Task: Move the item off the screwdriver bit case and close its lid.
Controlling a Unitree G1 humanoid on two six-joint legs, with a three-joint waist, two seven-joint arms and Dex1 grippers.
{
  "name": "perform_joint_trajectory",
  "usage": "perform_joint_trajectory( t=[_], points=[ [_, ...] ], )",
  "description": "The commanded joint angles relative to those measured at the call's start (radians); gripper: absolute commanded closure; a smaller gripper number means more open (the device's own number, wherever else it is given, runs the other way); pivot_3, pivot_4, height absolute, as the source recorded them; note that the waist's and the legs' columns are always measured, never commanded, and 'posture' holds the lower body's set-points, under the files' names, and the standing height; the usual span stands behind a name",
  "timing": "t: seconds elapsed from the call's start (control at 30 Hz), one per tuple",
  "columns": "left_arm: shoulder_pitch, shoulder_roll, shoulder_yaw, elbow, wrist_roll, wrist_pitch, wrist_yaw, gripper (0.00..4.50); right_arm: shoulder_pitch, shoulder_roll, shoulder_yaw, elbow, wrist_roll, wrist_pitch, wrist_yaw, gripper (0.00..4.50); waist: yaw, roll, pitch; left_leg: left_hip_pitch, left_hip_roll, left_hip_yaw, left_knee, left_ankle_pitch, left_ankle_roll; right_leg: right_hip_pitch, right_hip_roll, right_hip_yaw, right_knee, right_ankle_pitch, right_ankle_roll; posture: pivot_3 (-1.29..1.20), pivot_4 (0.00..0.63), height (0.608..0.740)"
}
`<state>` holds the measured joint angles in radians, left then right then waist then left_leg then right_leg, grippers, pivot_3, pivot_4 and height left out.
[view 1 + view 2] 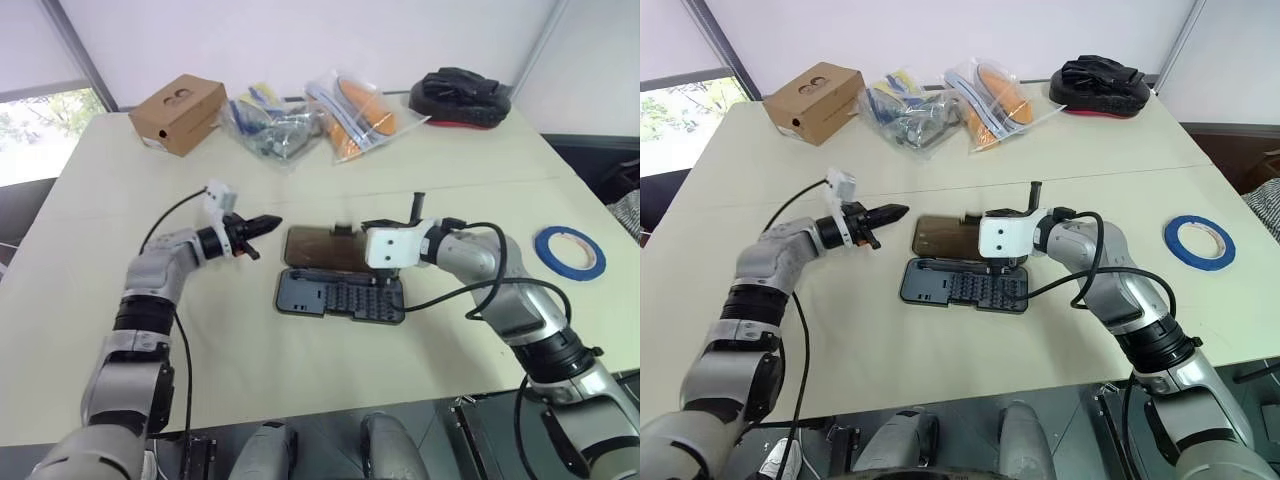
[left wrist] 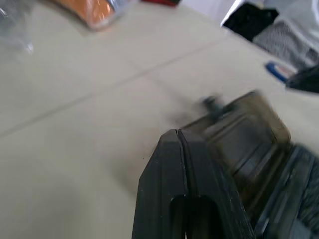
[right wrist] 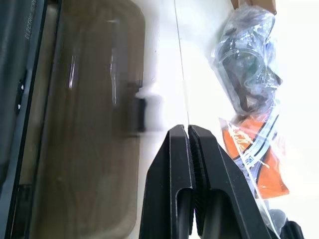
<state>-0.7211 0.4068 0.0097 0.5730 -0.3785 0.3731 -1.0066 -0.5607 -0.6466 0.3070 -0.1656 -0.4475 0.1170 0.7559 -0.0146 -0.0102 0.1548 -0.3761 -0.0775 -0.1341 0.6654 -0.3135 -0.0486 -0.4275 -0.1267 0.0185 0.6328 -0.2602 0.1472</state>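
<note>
Lying open at frame centre, the screwdriver bit case [image 1: 340,297] runs left to right, its tinted lid [image 1: 318,248] folded flat toward the frame's top. The right claw [image 3: 188,129], pressed together, sits at the lid's upper edge, nearer than the left claw [image 1: 272,223], likewise pressed together, just left. The print [image 3: 30,20] on the case begins "ELECTRIC".

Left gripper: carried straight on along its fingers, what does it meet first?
Probably the open smoky lid of the screwdriver bit case; the left gripper points at its near end, though height is hard to judge.
</note>
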Motion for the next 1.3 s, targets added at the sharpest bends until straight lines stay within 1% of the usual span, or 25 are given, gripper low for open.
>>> perform_joint_trajectory(
  t=[0.03,0.17,0.23,0.3,0.37,0.43,0.53,0.7,0.8,0.83,0.9,0.97,1.0,1.03,1.3],
  points=[
    [-0.022,-0.013,-0.020,0.013,0.028,-0.058,-0.042,4.50,-0.001,0.003,-0.020,-0.049,0.007,0.009,0.008,4.43,-0.001,0.000,0.000,0.000,0.000,0.000,0.000,0.000,0.000,0.000,0.000,0.000,0.000,0.000,0.000,0.00,0.150,0.740],
    [-0.044,-0.024,-0.011,0.043,0.036,-0.077,-0.047,4.50,0.008,0.003,-0.021,-0.063,0.012,0.026,0.020,4.43,-0.004,0.000,0.000,0.000,0.000,0.000,0.000,0.000,0.000,0.000,0.000,0.000,0.000,0.000,0.000,0.00,0.150,0.740],
    [-0.050,-0.022,-0.003,0.026,0.025,-0.062,-0.058,4.50,0.012,0.002,-0.022,-0.061,0.018,0.037,0.030,4.43,-0.004,0.000,0.000,0.000,0.000,0.000,0.000,0.000,0.000,0.000,0.000,0.000,0.000,0.000,0.000,0.00,0.150,0.740],
    [-0.040,-0.018,-0.001,-0.036,-0.006,-0.013,-0.087,4.50,0.014,0.018,-0.037,-0.045,0.047,0.076,0.039,4.43,-0.004,0.000,0.000,0.000,0.000,0.000,0.000,0.000,0.000,0.000,0.000,0.000,0.000,0.000,0.000,0.00,0.150,0.740],
    [-0.011,0.000,-0.018,-0.143,-0.050,0.075,-0.143,4.50,-0.004,0.063,-0.075,-0.005,0.123,0.193,0.061,4.43,-0.004,0.000,0.000,0.000,0.000,0.000,0.000,0.000,0.000,0.000,0.000,0.000,0.000,0.000,0.000,0.00,0.150,0.740],
    [0.036,0.036,-0.058,-0.253,-0.056,0.131,-0.188,4.50,-0.060,0.109,-0.118,0.064,0.197,0.313,0.084,4.43,-0.009,0.000,0.000,0.000,0.001,-0.001,0.000,0.000,0.000,0.000,0.000,0.000,0.001,0.000,0.000,0.00,0.150,0.740],
    [0.113,0.100,-0.105,-0.378,-0.063,0.186,-0.254,4.50,-0.148,0.124,-0.129,0.194,0.244,0.348,0.102,4.43,-0.020,0.002,0.001,0.001,0.001,-0.001,0.000,0.000,0.000,0.000,0.000,0.001,0.001,0.000,0.000,0.00,0.150,0.740],
    [0.202,0.171,-0.158,-0.458,-0.037,0.190,-0.297,4.50,-0.222,0.126,-0.104,0.359,0.278,0.353,0.128,4.43,-0.026,0.002,0.001,0.001,0.001,-0.002,-0.002,0.000,0.000,0.000,0.000,0.000,0.001,0.000,0.000,0.00,0.150,0.740],
    [0.227,0.185,-0.173,-0.465,-0.020,0.164,-0.292,4.50,-0.252,0.131,-0.091,0.442,0.288,0.329,0.135,4.43,-0.024,0.002,0.001,0.001,0.001,-0.002,-0.001,0.000,0.000,0.000,0.000,0.000,0.001,0.000,0.000,0.00,0.150,0.740],
    [0.230,0.183,-0.174,-0.463,-0.016,0.159,-0.285,4.50,-0.261,0.133,-0.086,0.465,0.289,0.324,0.138,4.19,-0.026,0.002,0.001,0.000,0.001,-0.002,-0.001,0.000,0.000,0.000,0.000,0.000,0.001,0.000,0.000,0.00,0.150,0.740],
    [0.233,0.175,-0.175,-0.454,-0.009,0.147,-0.272,4.50,-0.280,0.136,-0.075,0.503,0.289,0.308,0.143,3.55,-0.027,0.002,0.001,0.000,0.001,-0.002,-0.001,0.000,0.000,0.000,0.000,0.000,0.001,0.000,0.000,0.00,0.150,0.740],
    [0.237,0.169,-0.176,-0.449,-0.004,0.136,-0.262,4.50,-0.295,0.137,-0.063,0.529,0.283,0.282,0.149,2.64,-0.028,0.002,0.001,0.000,0.001,-0.001,-0.001,0.000,0.000,-0.001,0.000,0.000,0.001,0.000,0.000,0.00,0.150,0.740],
    [0.240,0.164,-0.174,-0.449,-0.003,0.135,-0.255,4.50,-0.305,0.140,-0.058,0.542,0.278,0.268,0.148,2.06,-0.029,0.002,0.001,0.000,0.001,-0.002,-0.001,0.000,0.000,-0.001,0.000,0.000,0.001,0.000,0.000,0.00,0.150,0.740],
    [0.243,0.160,-0.174,-0.448,-0.002,0.132,-0.250,4.50,-0.319,0.144,-0.052,0.558,0.275,0.254,0.147,1.66,-0.029,0.002,0.001,0.001,0.001,-0.001,-0.001,0.000,0.000,-0.001,0.000,0.000,0.001,0.000,0.000,0.00,0.150,0.740],
    [0.271,0.150,-0.176,-0.452,0.003,0.115,-0.229,4.50,-0.395,0.175,-0.016,0.670,0.276,0.209,0.186,1.66,-0.030,0.002,0.001,0.000,0.001,-0.001,-0.001,0.000,0.000,-0.001,0.000,0.000,0.001,0.000,0.000,0.00,0.150,0.740]
  ],
)
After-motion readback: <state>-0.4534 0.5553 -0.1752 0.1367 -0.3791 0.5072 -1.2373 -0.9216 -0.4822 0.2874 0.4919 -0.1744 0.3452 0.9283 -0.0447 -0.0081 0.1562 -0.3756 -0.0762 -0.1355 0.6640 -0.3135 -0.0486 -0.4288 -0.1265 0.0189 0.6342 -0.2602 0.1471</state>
